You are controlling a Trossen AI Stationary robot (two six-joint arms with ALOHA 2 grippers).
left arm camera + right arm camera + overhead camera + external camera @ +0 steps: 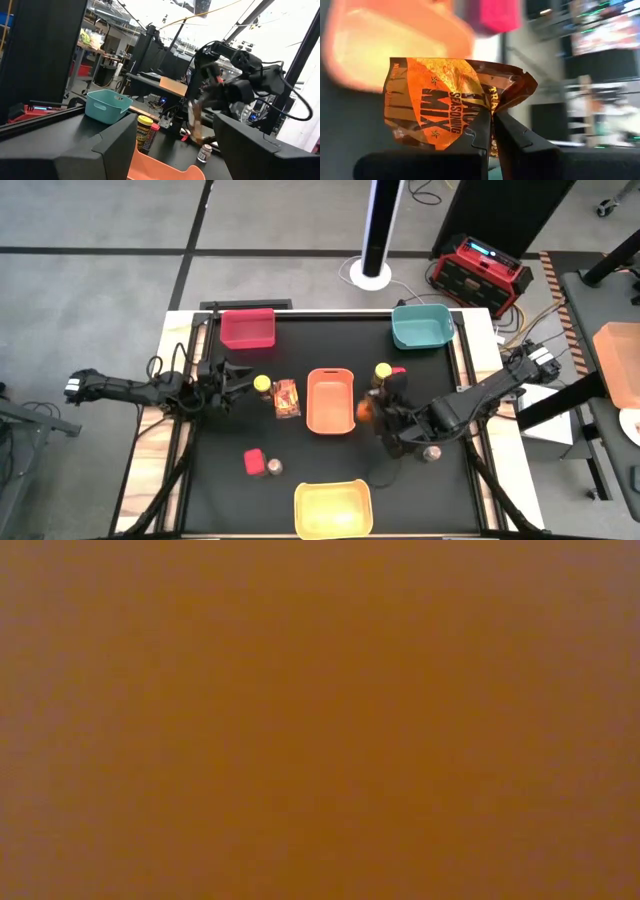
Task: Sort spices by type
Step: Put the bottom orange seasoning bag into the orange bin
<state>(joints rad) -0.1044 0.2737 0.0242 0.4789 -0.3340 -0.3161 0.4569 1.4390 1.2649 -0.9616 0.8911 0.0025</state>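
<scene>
One seasoning packet [445, 102] pinched in closed right gripper [492, 117], hanging just beside orange bin [330, 402], which lies at nine o'clock; left gripper [232, 377] idle, fingers apart

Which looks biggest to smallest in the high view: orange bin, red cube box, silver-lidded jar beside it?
1. orange bin, clearly largest.
2. red cube box.
3. silver-lidded jar, slightly smaller than the box it stands beside.
The overhead camera sees all three at similar distance, so the order is trustworthy.
</scene>
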